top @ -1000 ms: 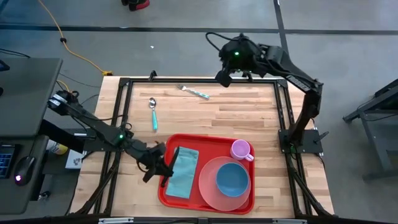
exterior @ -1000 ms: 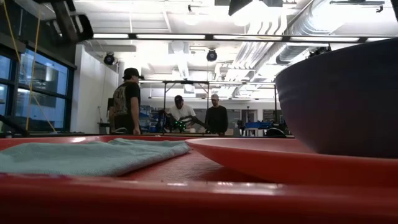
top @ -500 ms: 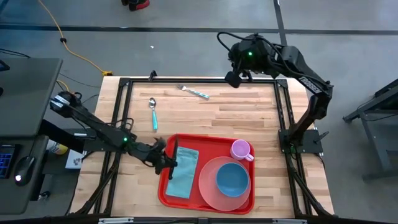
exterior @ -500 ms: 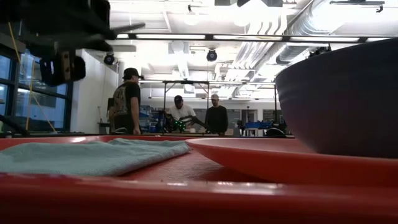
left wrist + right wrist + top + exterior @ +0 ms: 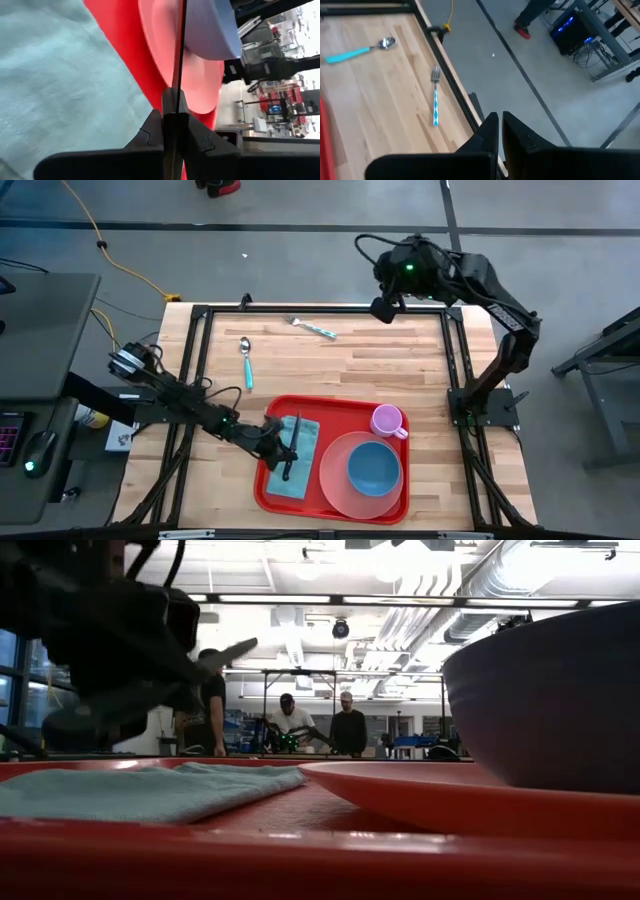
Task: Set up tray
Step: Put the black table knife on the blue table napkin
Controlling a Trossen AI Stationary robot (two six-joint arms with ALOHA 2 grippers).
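Observation:
The red tray lies at the table's near middle. On it are a teal cloth, a salmon plate with a blue bowl, and a pink cup. My left gripper reaches in from the left over the cloth, shut on a thin dark knife. The left wrist view shows the knife edge-on. My right gripper hangs shut and empty, high over the table's far edge, a little right of the middle. My left gripper pinches the knife between its two fingers, flat sides against the pads. The fingers come from the table's left, slanting down, and lie across the knife. The knife runs near to far over the cloth; whether it touches the cloth I cannot tell.
A spoon with a teal handle and a fork with a teal handle lie on the bare wood at the far left. A black frame borders the table. People stand far off in the room.
My left gripper has come down and moved toward the table's right, from the tray's left rim to over the teal cloth, rolling as it went, still shut on the knife. My right gripper has drifted a little toward the table's right edge.

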